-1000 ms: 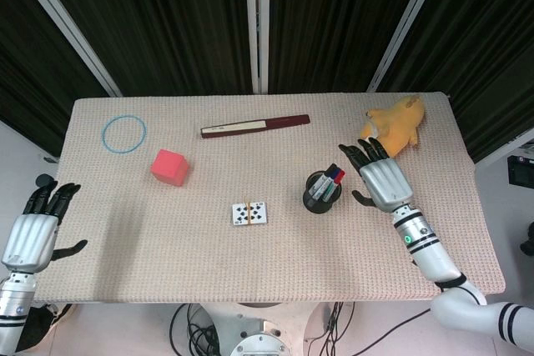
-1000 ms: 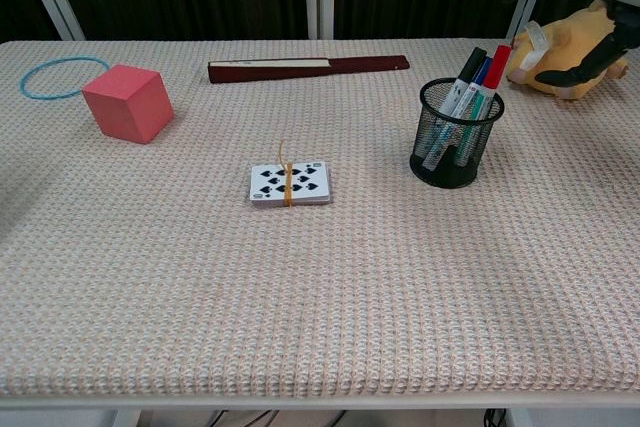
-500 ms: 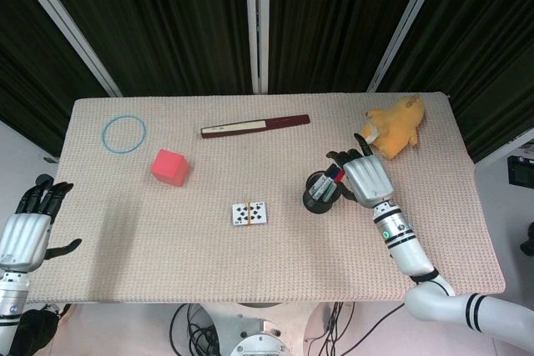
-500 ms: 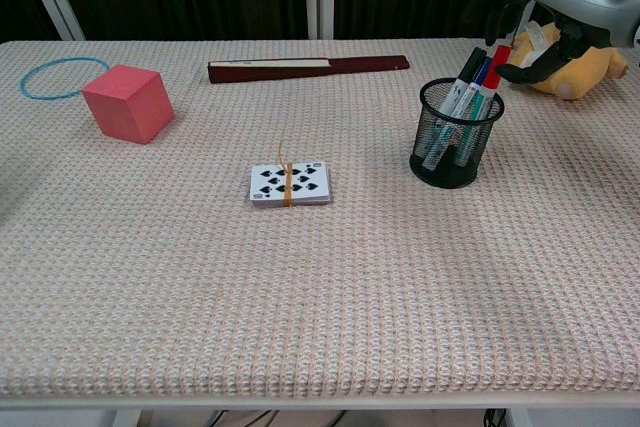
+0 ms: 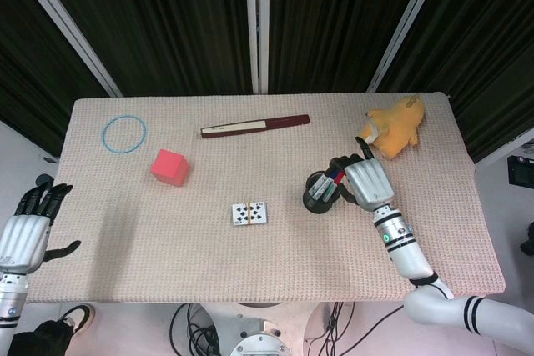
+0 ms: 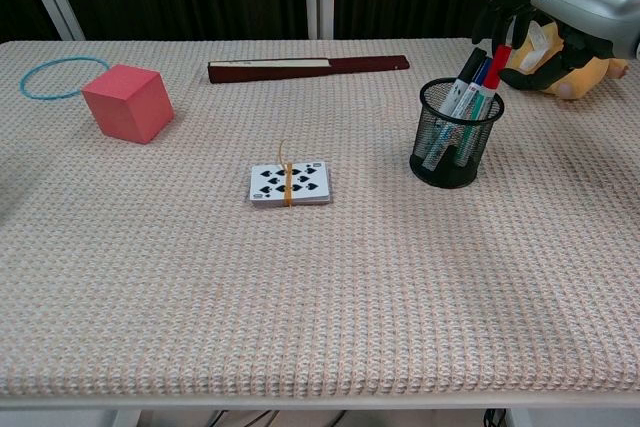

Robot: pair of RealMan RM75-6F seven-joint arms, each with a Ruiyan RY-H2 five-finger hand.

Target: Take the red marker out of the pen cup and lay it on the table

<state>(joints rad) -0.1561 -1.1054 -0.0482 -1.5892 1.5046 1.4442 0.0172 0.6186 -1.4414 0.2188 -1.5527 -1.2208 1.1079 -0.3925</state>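
On the beige woven-cloth worktop [image 5: 275,264] stands a black wire-mesh pen cup [image 6: 457,133], right of centre, holding several markers that lean toward the right; the red-capped marker [image 6: 499,55] sits in that cup with its cap poking above the rim, beside a blue-capped one and a black-capped one; the right robot hand [image 5: 365,180] hangs just over the cup's upper right edge, its dark fingers [image 6: 497,18] curled down around the marker tops; in the chest view the fingers appear to be at the red cap, but whether they actually pinch it cannot be told, so its hold is uncertain; the cup itself is upright on the cloth; behind the right robot hand lies a yellow plush toy [image 5: 394,124] near the far right corner; a long dark-red folded fan with a pale strip [image 5: 254,125] lies along the far side of the worktop; a red cube [image 5: 169,167] sits to the left, and a thin blue ring [image 5: 124,133] lies flat beyond it toward the far left corner; a small deck of playing cards bound by a rubber band [image 5: 249,213] rests near the middle, well apart from the cup; the left robot hand [image 5: 27,233] is off the left edge of the worktop, its fingers spread apart and holding nothing.
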